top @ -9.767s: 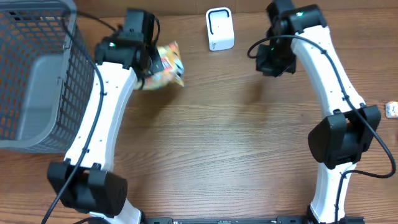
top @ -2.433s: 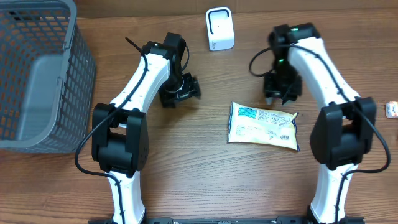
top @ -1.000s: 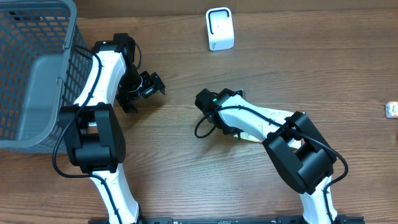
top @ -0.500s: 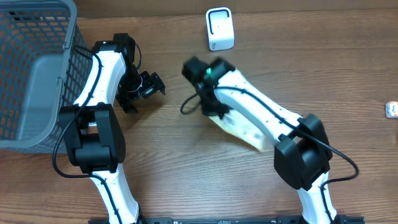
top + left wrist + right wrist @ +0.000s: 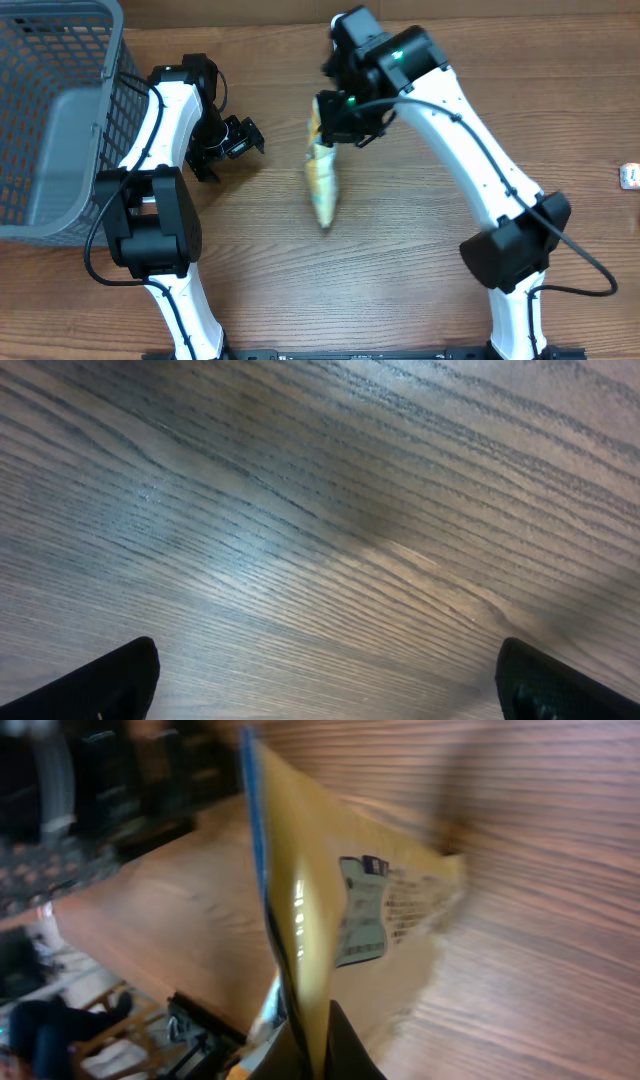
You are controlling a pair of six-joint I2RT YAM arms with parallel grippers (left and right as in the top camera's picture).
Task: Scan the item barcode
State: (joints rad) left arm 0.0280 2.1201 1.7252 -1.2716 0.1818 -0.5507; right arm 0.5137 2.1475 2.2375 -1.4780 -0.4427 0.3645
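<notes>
overhead: a grey mesh basket [image 5: 60, 120] fills the far left corner of the wooden surface [image 5: 400, 290]. only its own pale grey floor shows inside it. the left jaws stand wide open just beside the basket's right wall, over bare wood, holding nothing. the right arm [image 5: 470, 140] reaches in toward the middle of the far edge. the right jaws are closed tight on the top edge of the snack packet [image 5: 322, 185], which hangs edge-on below them, blurred, well apart from the left jaws. whether its lower tip touches the wood cannot be told. a small white object [image 5: 628, 176] lies at the right edge.

left wrist: wood grain only, with the two dark fingertips [image 5: 115, 680] far apart at the lower corners and nothing between them.

right wrist: blurred. the yellow packet, blue along one edge, rises from the jaws at the bottom of the view, pinched by its rim. a pale printed label [image 5: 362, 915] shows on its side, too smeared to read.
</notes>
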